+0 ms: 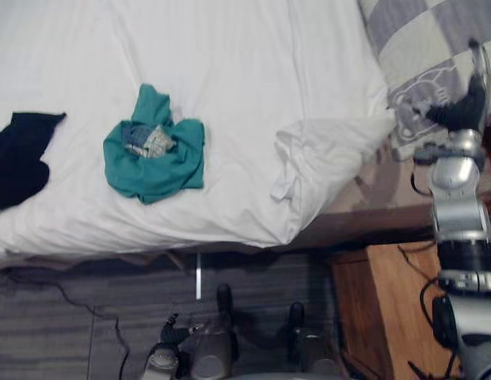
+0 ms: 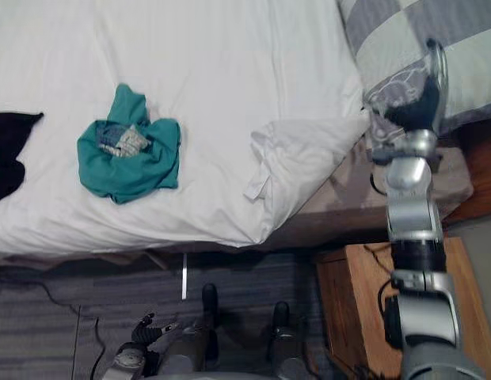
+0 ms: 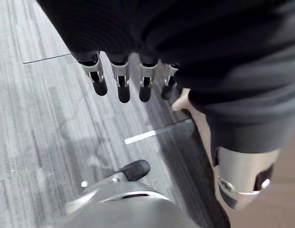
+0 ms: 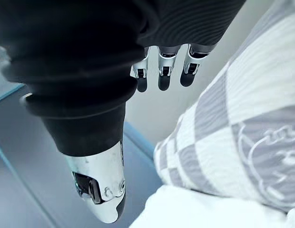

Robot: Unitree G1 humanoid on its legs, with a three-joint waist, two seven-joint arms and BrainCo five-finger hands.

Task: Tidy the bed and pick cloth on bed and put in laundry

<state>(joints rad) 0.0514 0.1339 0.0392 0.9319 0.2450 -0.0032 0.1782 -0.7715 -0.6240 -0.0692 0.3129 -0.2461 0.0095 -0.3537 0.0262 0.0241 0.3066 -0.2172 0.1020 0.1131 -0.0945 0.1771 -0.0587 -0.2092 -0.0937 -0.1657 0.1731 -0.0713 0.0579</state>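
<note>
Two cloths lie on the bed's white sheet (image 1: 230, 63): a crumpled teal cloth (image 1: 154, 150) toward the near edge and a black cloth (image 1: 20, 158) at the robot's left, well apart, with bare sheet between them. One checked pillow (image 1: 424, 47) sits at the right; the right hand (image 1: 466, 103) is raised by it, fingers straight, holding nothing. Left hand (image 3: 121, 83) hangs low over the grey floor (image 1: 71, 332), fingers relaxed and empty; one wooden cabinet (image 1: 380, 309) stands by the bed's near right corner.
</note>
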